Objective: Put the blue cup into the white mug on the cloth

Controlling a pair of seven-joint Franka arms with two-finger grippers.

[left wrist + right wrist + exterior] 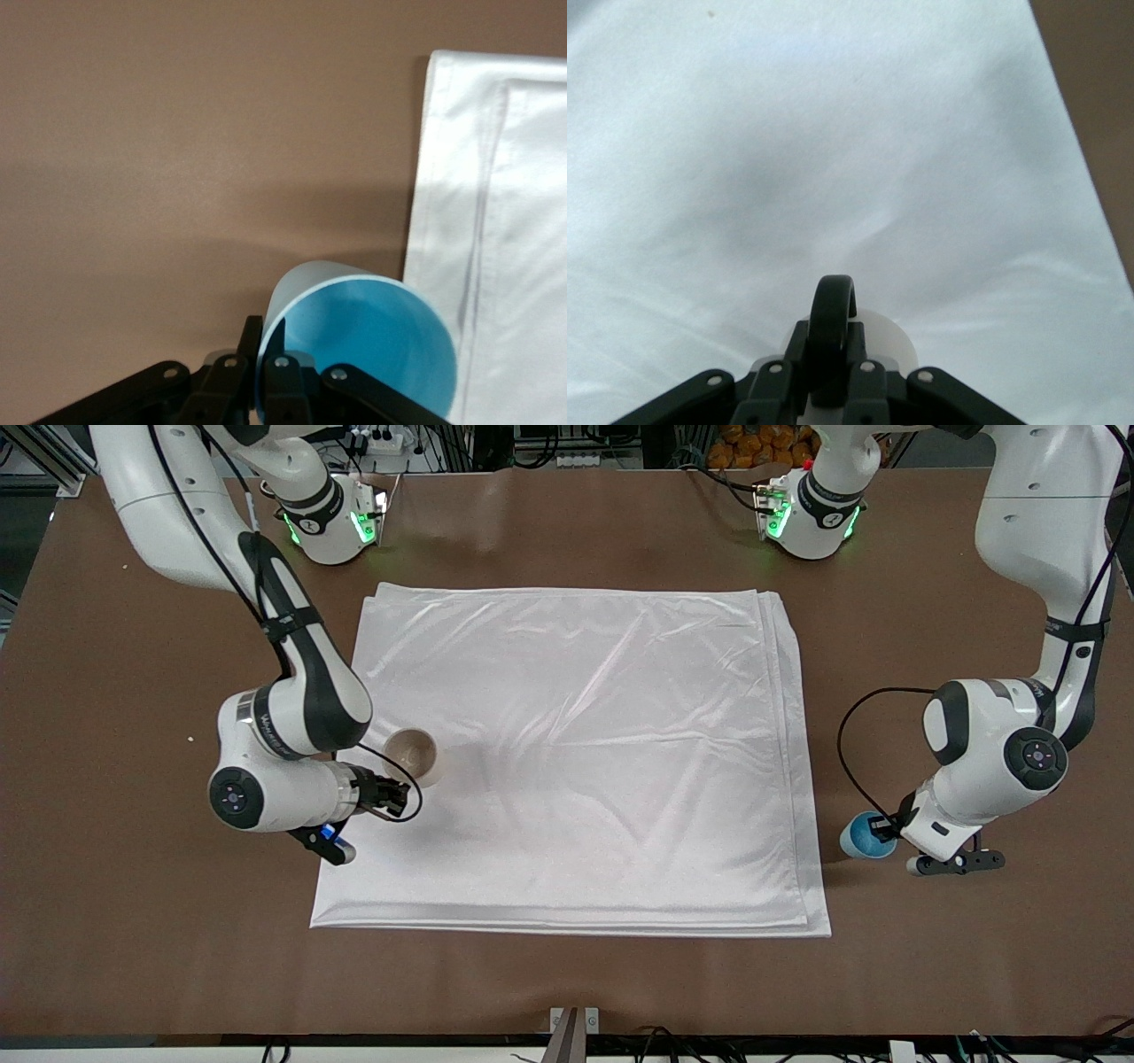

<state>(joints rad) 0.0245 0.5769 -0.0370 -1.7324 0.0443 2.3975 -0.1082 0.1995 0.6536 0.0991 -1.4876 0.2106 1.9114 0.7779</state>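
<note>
The white mug (413,755) is held above the cloth (585,753) near its edge at the right arm's end. My right gripper (396,786) is shut on the mug's black loop handle (832,312), with the mug's white body (897,341) showing past the fingers. The blue cup (864,838) is over the bare table just off the cloth's edge at the left arm's end, tilted. My left gripper (884,830) is shut on its rim, one finger inside and one outside. In the left wrist view the cup (372,341) shows its bright blue inside.
The brown table (133,921) lies bare around the cloth. The cloth's folded edge (461,221) is right beside the blue cup. Both arm bases (332,522) stand along the table edge farthest from the front camera.
</note>
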